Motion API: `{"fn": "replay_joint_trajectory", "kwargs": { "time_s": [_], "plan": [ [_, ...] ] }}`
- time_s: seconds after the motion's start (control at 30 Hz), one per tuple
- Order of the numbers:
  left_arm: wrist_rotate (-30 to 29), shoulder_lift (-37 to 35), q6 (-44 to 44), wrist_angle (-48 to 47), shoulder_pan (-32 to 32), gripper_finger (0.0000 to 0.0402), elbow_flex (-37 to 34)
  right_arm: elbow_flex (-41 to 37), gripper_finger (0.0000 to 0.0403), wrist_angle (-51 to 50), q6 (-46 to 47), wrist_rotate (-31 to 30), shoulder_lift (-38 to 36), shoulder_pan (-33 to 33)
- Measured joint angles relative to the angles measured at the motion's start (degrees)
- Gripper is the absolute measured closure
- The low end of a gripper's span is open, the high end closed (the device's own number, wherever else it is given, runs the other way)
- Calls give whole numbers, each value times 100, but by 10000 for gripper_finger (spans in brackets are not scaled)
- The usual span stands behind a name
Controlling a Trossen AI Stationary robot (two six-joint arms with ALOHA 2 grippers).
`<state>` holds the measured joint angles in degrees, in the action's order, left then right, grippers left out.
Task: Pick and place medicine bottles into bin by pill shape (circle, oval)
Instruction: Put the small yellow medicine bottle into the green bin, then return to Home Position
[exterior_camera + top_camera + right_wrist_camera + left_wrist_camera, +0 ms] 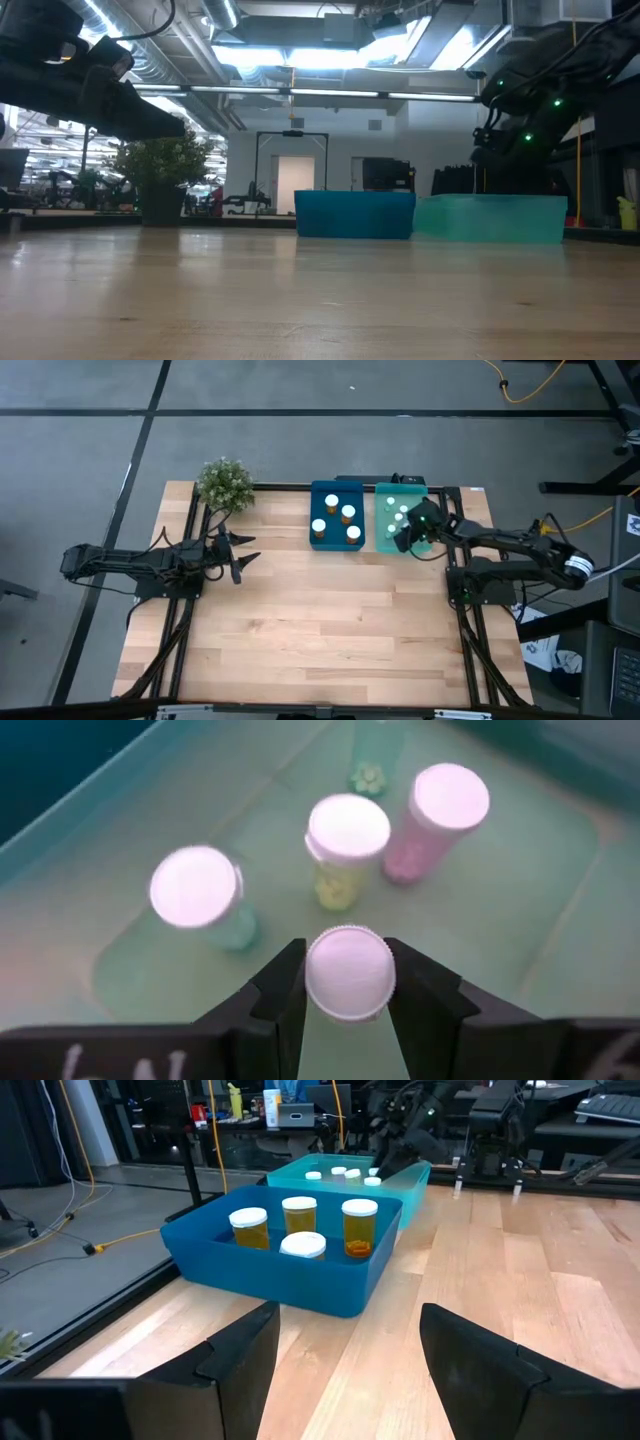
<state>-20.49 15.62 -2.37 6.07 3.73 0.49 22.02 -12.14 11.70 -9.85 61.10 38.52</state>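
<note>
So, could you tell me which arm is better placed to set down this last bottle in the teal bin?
Right: its hand grips a bottle over the teal bin. The left hand waits open by the plant.

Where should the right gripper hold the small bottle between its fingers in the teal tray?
By the white cap, from straight above, one finger on each side. The small bottle stands upright in the teal tray, so its round cap is the part offered, and the right gripper flanks it. The neighbouring bottles stand clear beyond it. The left gripper waits open by the potted plant.
</note>
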Motion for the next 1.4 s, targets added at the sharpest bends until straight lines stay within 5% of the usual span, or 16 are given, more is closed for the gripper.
{"fn": "replay_joint_trajectory", "kwargs": {
  "time_s": [0.43,0.93,1.4],
  "plan": [
    [2,0,2,1,1,168,0,4,275,166,-5,-137,159,0],
    [0,0,0,0,0,168,-2,257,167,-91,-28,-92,144,0],
    [1,0,0,2,1,168,-1,918,163,-1296,201,-103,-909,-365]
  ]
}}
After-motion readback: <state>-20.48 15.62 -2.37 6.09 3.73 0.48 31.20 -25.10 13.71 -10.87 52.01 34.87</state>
